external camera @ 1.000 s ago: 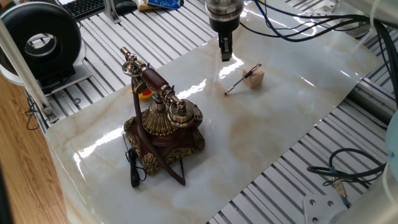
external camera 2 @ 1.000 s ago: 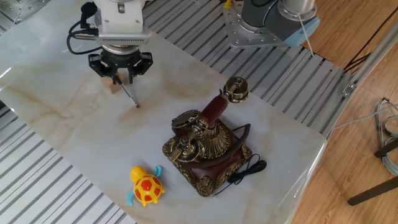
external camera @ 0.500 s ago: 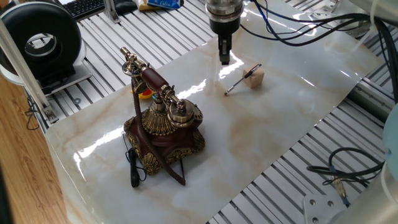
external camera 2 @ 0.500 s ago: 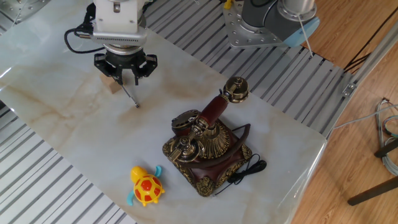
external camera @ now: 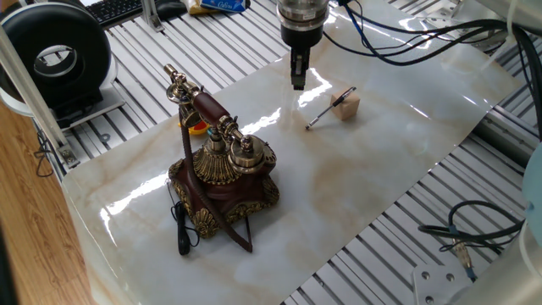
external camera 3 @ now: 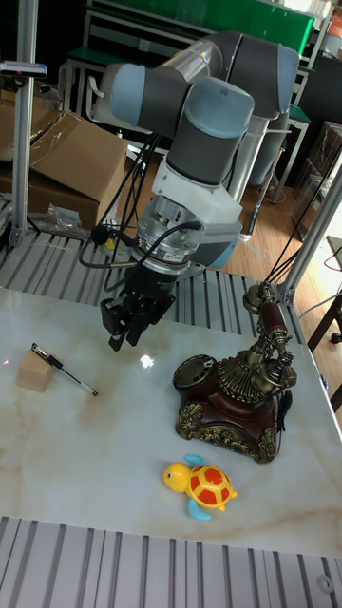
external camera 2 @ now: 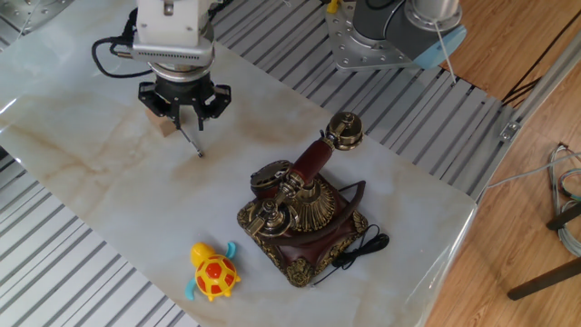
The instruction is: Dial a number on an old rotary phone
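The claw point(external camera 3: 122, 334) hangs above the worktop point(external camera: 356, 195) with its fingers a little apart and nothing between them; it touches nothing. A small wooden block point(external camera 2: 164, 124) with a thin stick point(external camera 3: 65, 369) lies just beside it. The old rotary phone point(external camera 2: 304, 218) stands well apart, handset on its cradle, so I judge the dialing is not begun

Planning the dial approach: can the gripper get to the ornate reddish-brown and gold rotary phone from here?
Probably yes. The gripper hangs above bare marble between the pale wooden block and the rotary phone. Nothing stands between them; the yellow toy turtle lies off to the side.
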You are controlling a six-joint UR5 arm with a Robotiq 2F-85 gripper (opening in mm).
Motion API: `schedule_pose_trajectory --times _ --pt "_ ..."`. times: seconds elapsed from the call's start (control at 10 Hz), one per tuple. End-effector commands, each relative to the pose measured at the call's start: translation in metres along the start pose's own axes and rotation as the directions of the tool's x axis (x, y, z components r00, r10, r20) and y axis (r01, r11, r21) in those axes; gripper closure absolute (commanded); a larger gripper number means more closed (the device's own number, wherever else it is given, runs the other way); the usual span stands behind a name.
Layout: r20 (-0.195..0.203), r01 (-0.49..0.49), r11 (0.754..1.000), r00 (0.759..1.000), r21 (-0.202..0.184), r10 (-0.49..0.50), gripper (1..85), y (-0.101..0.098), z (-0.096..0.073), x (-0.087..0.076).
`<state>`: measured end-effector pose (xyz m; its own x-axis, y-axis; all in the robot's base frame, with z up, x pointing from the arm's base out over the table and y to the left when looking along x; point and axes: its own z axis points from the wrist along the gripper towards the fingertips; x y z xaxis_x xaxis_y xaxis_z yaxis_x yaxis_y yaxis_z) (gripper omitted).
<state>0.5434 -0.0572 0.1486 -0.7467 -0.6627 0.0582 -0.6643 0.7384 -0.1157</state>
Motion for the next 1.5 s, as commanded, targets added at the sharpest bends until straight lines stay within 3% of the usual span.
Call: schedule_pose_trajectory --times 0.0,0.3,0.4,0.7,0.8,1.1,1.2,1.4 --pt "-0.013 0.065 0.998 0.998 -0.012 -0.065 48.7 -0.001 0.005 0.008" --pt "-0.08 0.209 0.978 0.975 0.008 -0.208 41.3 -0.02 0.029 0.042" --pt "-0.074 0.228 0.973 0.971 0.023 -0.226 41.3 -0.024 0.039 0.049" --pt "-0.077 0.251 0.968 0.965 0.01 -0.25 41.3 -0.021 0.042 0.054" --pt "-0.106 0.292 0.955 0.952 0.04 -0.287 42.0 -0.032 0.041 0.058" --pt "-0.156 0.427 0.901 0.898 0.081 -0.411 39.3 -0.048 0.049 0.063" --pt "-0.157 0.445 0.891 0.89 0.092 -0.428 38.7 -0.047 0.05 0.058" --pt "-0.141 0.441 0.893 0.893 0.088 -0.427 38.7 -0.042 0.048 0.051"
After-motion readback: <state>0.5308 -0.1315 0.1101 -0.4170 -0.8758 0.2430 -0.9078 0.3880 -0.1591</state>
